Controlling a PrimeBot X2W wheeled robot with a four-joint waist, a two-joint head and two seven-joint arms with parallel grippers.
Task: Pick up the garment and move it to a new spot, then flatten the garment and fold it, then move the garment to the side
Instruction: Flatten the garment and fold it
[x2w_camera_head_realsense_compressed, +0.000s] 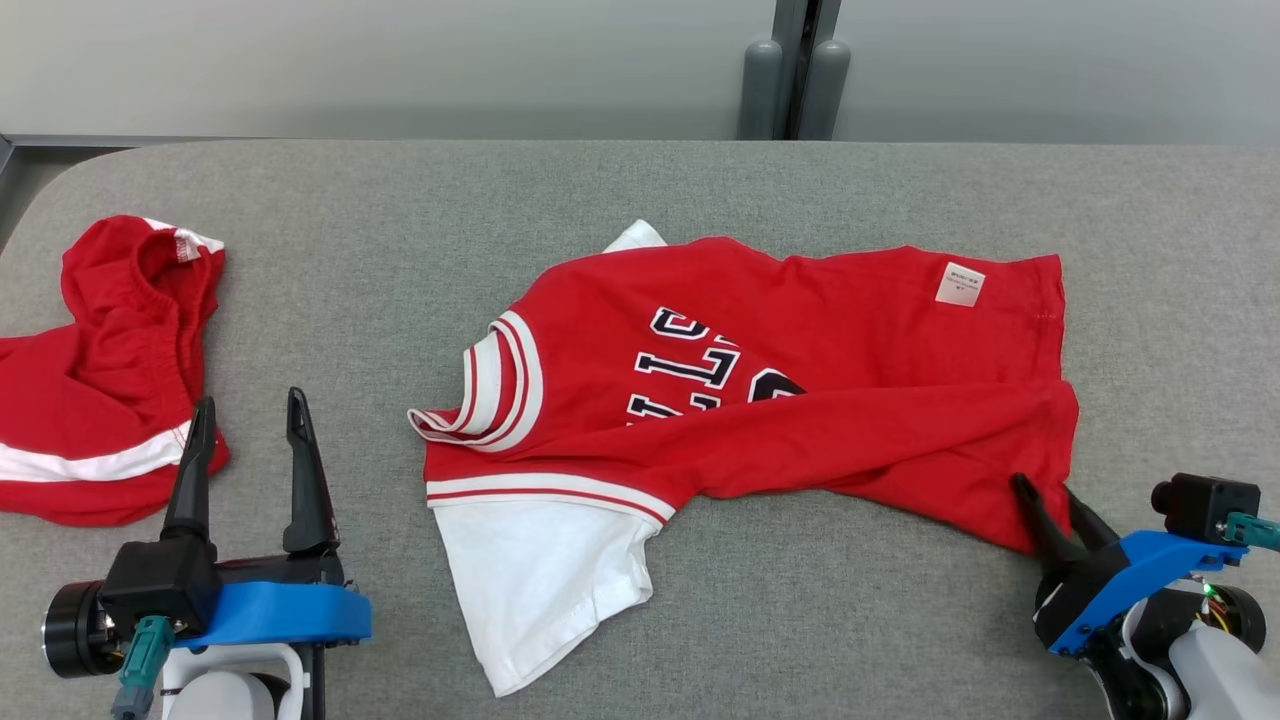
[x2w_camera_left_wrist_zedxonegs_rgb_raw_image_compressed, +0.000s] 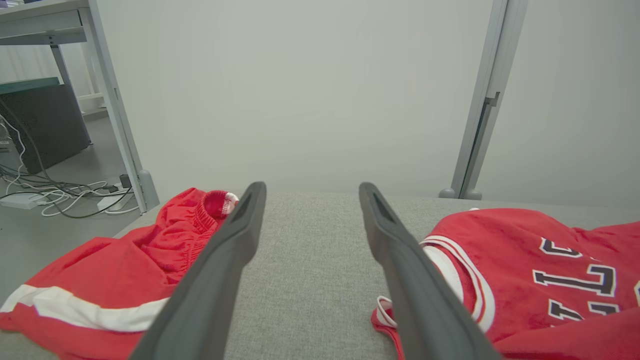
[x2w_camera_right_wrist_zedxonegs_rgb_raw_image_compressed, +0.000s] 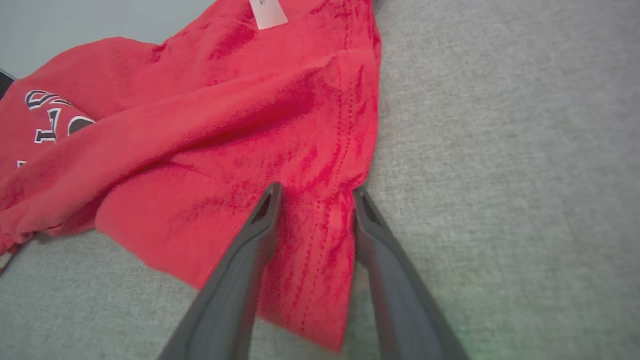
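The garment (x2w_camera_head_realsense_compressed: 800, 380) is a red jersey with white sleeves and dark lettering, lying loosely spread and partly folded over itself in the middle of the grey table (x2w_camera_head_realsense_compressed: 400, 200). My right gripper (x2w_camera_head_realsense_compressed: 1045, 488) is at its lower right hem corner. In the right wrist view the garment's hem (x2w_camera_right_wrist_zedxonegs_rgb_raw_image_compressed: 225, 125) lies between the two fingers of the right gripper (x2w_camera_right_wrist_zedxonegs_rgb_raw_image_compressed: 316, 190), whose jaws stand apart. My left gripper (x2w_camera_head_realsense_compressed: 250, 400) hovers open at the lower left, holding nothing. In the left wrist view the left gripper (x2w_camera_left_wrist_zedxonegs_rgb_raw_image_compressed: 312, 187) points at bare table, with the jersey collar (x2w_camera_left_wrist_zedxonegs_rgb_raw_image_compressed: 525, 250) to its right.
Red shorts (x2w_camera_head_realsense_compressed: 100, 380) with a white stripe lie crumpled at the table's left edge, just left of my left gripper; the shorts (x2w_camera_left_wrist_zedxonegs_rgb_raw_image_compressed: 125, 270) show in the left wrist view too. A pale wall and two grey posts (x2w_camera_head_realsense_compressed: 795, 80) stand behind the table.
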